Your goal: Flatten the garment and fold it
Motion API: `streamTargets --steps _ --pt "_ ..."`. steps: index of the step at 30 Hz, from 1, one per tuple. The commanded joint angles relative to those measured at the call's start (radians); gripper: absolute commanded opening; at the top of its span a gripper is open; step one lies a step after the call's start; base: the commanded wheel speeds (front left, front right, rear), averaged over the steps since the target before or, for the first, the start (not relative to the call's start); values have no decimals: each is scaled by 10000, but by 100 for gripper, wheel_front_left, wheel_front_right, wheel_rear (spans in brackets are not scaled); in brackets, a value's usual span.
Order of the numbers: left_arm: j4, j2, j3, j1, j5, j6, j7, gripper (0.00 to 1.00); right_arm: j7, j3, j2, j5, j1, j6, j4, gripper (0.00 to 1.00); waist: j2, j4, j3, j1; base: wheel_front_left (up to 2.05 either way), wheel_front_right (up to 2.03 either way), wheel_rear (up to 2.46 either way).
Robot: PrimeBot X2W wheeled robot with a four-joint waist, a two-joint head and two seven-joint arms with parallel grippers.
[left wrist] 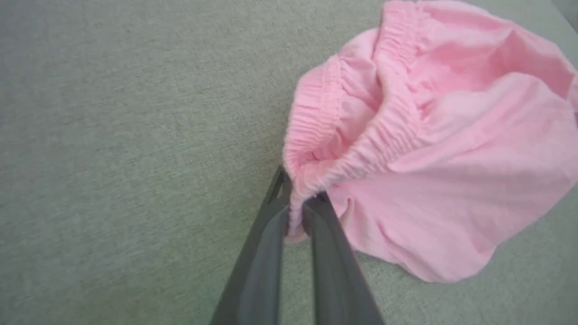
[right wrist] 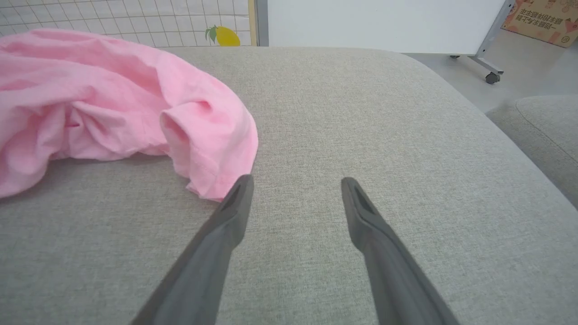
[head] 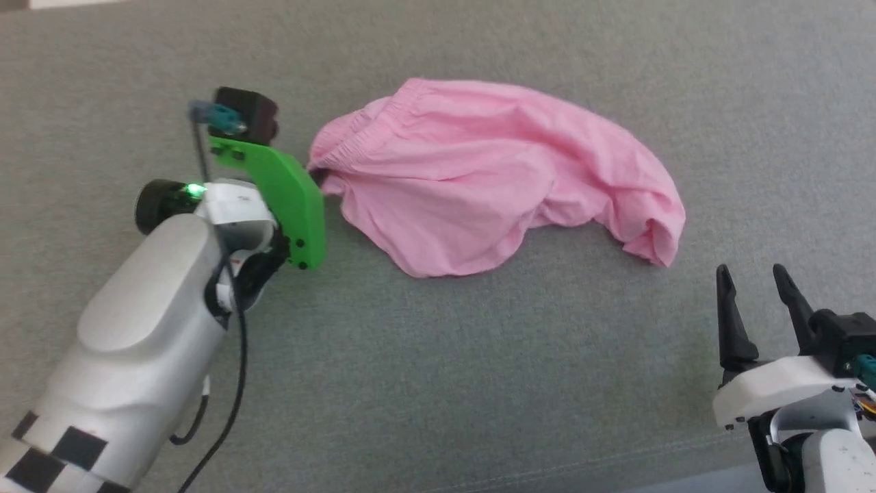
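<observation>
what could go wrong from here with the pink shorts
The left hand pinches only a thin bit of waistband on the garment, so a pull may slip it free. The right hand is open and off the cloth, so a one-sided pull may drag the bunched heap rather than flatten it.

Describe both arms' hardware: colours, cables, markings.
Left arm: white forearm shell, black-and-white checker marking near its base, black cable, green light at the wrist, green bracket carrying a black camera. Left gripper and right gripper: two long dark-grey tapered fingers each; the right sits on a white mount.
</observation>
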Motion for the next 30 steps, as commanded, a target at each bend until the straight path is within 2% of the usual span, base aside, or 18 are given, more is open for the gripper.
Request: streamTargets --steps 1,11,14,18,22,25,30 --pt "-220 181 202 162 -83 143 -190 0 93 15 25 -107 143 -15 -67 100 0 662 -916 -1 0 0 0" --pt "-1925 1198 1268 709 -272 1013 -764 0 655 241 -6 -33 583 -15 -421 100 0 1236 -1897 -1 0 0 0" --pt "-2536 1432 1325 742 -183 1117 -738 0 736 275 -12 -3 642 -15 -498 100 0 1266 -1978 -1 0 0 0" --pt "-3665 1433 1147 615 -174 1078 -431 0 777 279 -15 23 647 -15 -537 100 0 1240 -2086 -1 0 0 0" --pt "-4790 1142 789 335 -390 974 199 0 750 232 -8 37 623 -15 -457 100 0 1150 -2272 -1 0 0 0" --pt "-5526 599 447 19 -807 845 763 0 726 217 1 49 609 -15 -349 100 0 1069 -2431 -1 0 0 0" --pt "-6076 -593 599 -560 -1591 1277 1027 0 620 304 15 113 504 -15 -149 100 0 832 -2579 -1 0 0 0"
